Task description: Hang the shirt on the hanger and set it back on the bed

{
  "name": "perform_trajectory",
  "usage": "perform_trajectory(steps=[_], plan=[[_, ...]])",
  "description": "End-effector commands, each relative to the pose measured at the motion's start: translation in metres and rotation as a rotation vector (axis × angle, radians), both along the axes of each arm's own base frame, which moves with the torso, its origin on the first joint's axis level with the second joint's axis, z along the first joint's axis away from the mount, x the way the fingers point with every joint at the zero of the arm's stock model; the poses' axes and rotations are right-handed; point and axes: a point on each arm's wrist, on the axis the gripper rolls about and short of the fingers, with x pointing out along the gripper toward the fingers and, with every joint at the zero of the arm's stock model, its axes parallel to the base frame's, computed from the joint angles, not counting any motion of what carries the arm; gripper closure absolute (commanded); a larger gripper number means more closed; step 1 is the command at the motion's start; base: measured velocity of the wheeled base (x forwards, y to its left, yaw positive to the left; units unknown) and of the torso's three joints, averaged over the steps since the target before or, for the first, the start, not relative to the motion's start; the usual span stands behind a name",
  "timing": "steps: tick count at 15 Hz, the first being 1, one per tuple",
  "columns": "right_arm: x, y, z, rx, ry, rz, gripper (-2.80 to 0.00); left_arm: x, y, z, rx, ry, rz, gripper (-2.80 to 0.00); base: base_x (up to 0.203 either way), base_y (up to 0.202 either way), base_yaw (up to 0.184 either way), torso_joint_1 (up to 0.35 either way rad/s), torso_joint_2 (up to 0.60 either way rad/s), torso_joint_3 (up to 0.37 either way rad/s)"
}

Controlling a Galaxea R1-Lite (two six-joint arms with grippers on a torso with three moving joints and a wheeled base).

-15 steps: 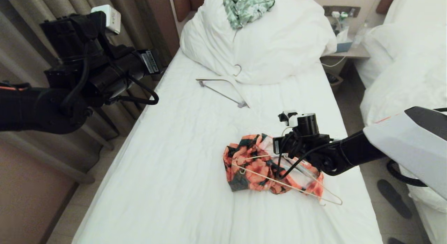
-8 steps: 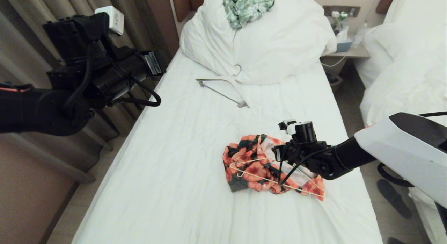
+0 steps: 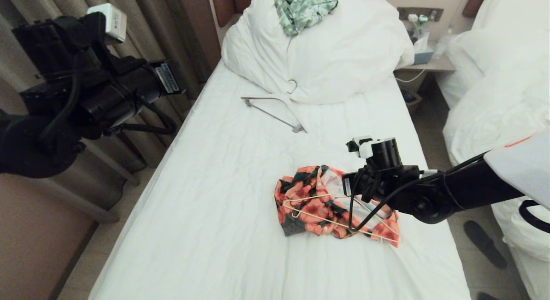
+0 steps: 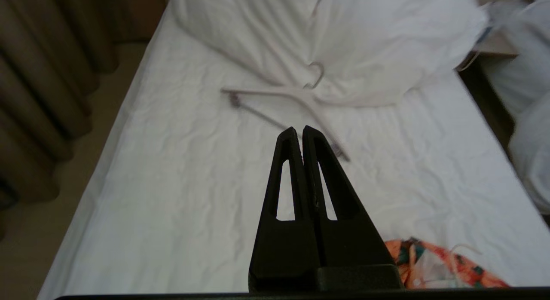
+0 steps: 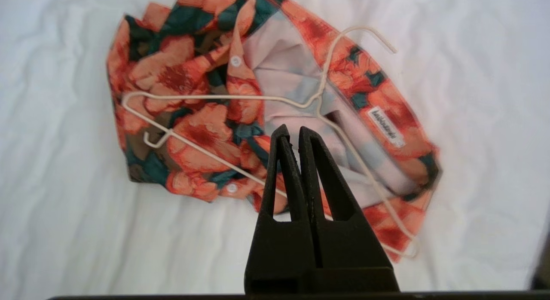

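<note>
The flowered orange and green shirt (image 3: 309, 188) lies crumpled on the right half of the bed (image 3: 223, 184), pale inside up (image 5: 283, 59). On top of it lies the thin cream hanger (image 3: 309, 198), flat, with its hook (image 5: 365, 33) reaching onto the sheet. My right gripper (image 5: 293, 132) hovers just above the shirt, shut, with nothing between its fingers; in the head view its wrist (image 3: 378, 162) hides the fingers. High over the bed's left edge, my left gripper (image 4: 298, 130) is shut and empty.
A thicker white hanger with a grey bar (image 3: 275, 104) lies further up the bed, below the heaped duvet (image 3: 343, 55). A green-and-white garment (image 3: 300, 5) tops the duvet. Curtains (image 3: 163, 16) stand left; a nightstand (image 3: 425, 63) and another bed (image 3: 494, 76) stand right.
The hanger's far end has slid in from just past the shirt's edge and now rests on the shirt. My right wrist has risen slightly. The left arm has drawn back to the left.
</note>
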Motion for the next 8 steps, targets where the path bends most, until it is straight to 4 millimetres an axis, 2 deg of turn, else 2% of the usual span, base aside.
perform_trajectory(steps=[1, 4, 6, 8], plan=[[-0.018, -0.008, 0.027, 0.019, -0.041, -0.004, 0.00, -0.014, 0.012, -0.006, -0.015, 0.023, 0.026, 0.00, 0.000, 0.000, 0.000, 0.000, 0.00, 0.000], [-0.057, -0.033, 0.067, 0.025, -0.079, -0.043, 0.00, -0.039, 0.023, -0.006, -0.036, 0.025, 0.045, 0.00, 0.000, 0.000, 0.000, 0.000, 0.00, 0.000], [-0.093, -0.054, 0.095, 0.035, -0.110, -0.058, 0.00, -0.060, 0.032, -0.012, -0.038, 0.034, 0.076, 0.00, 0.000, 0.000, 0.000, 0.000, 0.00, 0.000], [-0.131, -0.076, 0.113, 0.029, -0.147, -0.095, 0.00, -0.087, 0.043, -0.011, -0.047, 0.009, 0.126, 0.00, 0.000, 0.000, 0.000, 0.000, 0.00, 0.000]])
